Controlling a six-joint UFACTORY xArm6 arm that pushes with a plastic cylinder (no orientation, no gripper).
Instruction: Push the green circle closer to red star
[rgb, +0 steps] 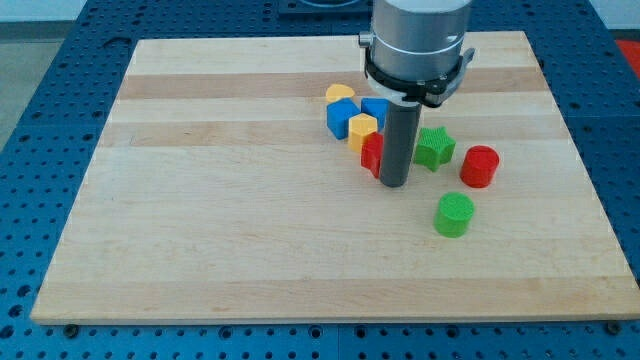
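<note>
The green circle (454, 214) lies right of the board's centre, toward the view's bottom. The red star (372, 154) sits up and to its left, mostly hidden behind my rod. My tip (394, 184) rests on the board right at the red star's lower right side, left of and above the green circle, about a block's width away from it.
A green star (434, 148) and a red cylinder (480, 166) lie right of the rod. A yellow block (361, 129), two blue blocks (341, 118) (375, 109) and a yellow heart-like block (340, 93) cluster above the red star. The wooden board (200, 200) sits on a blue perforated table.
</note>
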